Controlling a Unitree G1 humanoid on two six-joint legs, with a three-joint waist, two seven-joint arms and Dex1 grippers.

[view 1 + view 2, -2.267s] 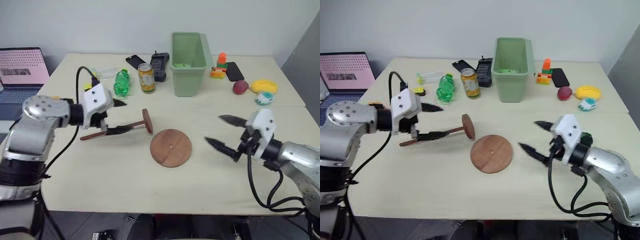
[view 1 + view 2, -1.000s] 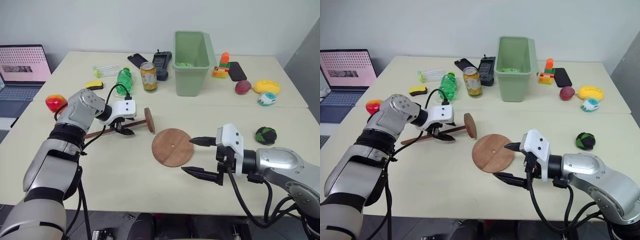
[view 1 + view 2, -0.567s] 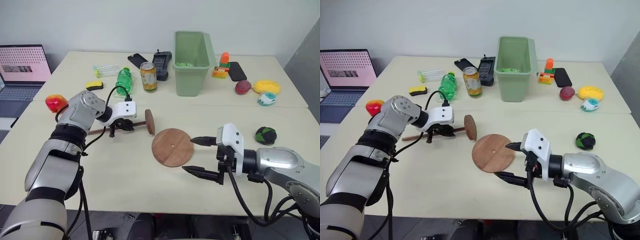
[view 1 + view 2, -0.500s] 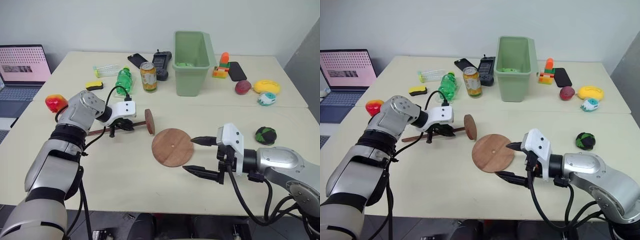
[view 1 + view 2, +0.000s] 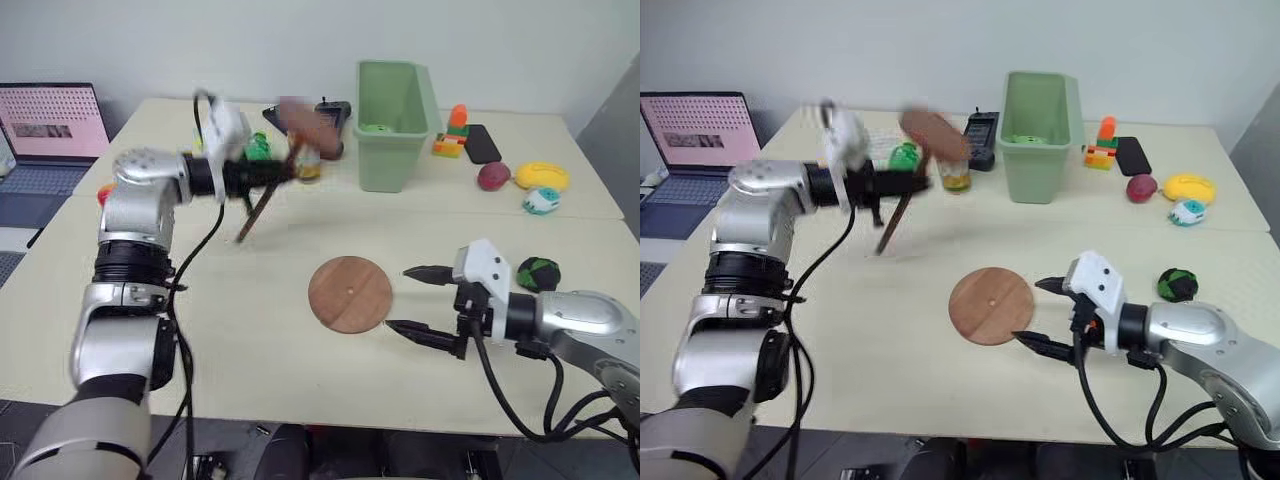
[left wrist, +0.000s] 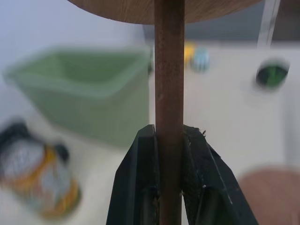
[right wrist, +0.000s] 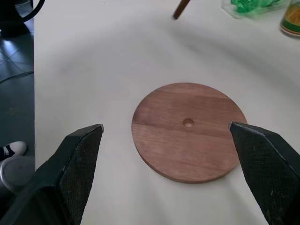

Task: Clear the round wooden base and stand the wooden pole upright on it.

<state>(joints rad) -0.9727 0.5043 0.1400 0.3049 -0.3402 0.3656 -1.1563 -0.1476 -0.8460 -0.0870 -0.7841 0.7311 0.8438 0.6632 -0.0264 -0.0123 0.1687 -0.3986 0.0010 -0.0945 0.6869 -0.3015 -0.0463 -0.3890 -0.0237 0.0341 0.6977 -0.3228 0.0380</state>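
Up above the pale table (image 5: pixel 250 330), the left gripper (image 6: pixel 169 140) has its fingers clamped on the wooden pole (image 5: pixel 262 205), disc end raised, probably tilted. Right gripper (image 5: pixel 418 300) fingers are spread wide just beside the bare round wooden base (image 5: pixel 350 294). Beyond stand a green bin (image 5: pixel 392 100), laptop (image 5: pixel 50 120) and white wall (image 5: pixel 200 40)

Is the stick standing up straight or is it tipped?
Tipped. The left gripper is shut on the wooden pole and holds it in the air, slanting, disc end up and thin end down, above the table.
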